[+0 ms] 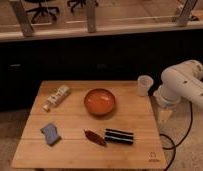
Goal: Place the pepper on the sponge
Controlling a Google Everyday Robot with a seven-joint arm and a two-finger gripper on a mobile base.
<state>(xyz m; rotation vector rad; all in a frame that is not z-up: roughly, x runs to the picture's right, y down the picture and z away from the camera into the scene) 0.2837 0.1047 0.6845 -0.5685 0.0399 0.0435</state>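
pepper lies on the bench, between sponge and black striped block, apart from the sponge. tool hangs beyond the bench's right edge; released or clenched cannot be told. pepper probably light, glossy, slippery: grip across mid-body.

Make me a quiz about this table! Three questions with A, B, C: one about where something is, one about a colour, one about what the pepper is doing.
1. Where is the gripper compared with the table?
A) over its middle
B) past its right edge, near the cup
C) past its left edge

2. What colour is the bowl?
A) orange
B) green
C) white

3. Is the pepper on the sponge?
A) yes, on top
B) no, the gripper holds it
C) no, it lies on the table, apart

Answers: 1 B, it hangs beside the right edge. 2 A, the bowl looks orange. 3 C, bare wood shows between them.
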